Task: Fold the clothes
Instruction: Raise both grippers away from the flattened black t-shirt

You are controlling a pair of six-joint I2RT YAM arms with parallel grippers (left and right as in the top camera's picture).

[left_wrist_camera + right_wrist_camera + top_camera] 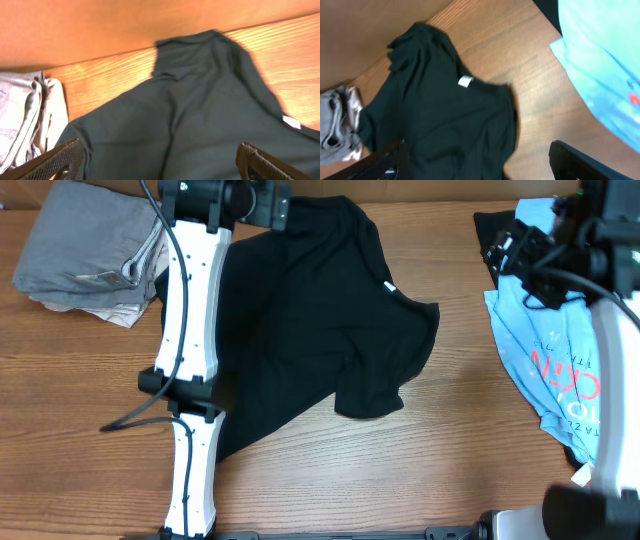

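Note:
A black T-shirt [320,320] lies crumpled on the wooden table, its small white neck label [388,288] facing up. My left gripper [280,208] hovers over the shirt's far left part. In the left wrist view its fingers [57,161] stand wide apart above the black fabric [200,110], holding nothing. A light blue tee with red print [550,350] lies at the right. My right gripper [505,250] hangs by that tee's left edge, open and empty. In the right wrist view it [480,162] looks down on the black shirt [440,110] and the blue tee [605,65].
A folded grey and beige pile [90,250] sits at the far left corner, close to the left arm [190,350], which stretches across the shirt's left side. Bare wood [460,430] lies between the two tees. A black cloth edge [495,225] shows beside the blue tee.

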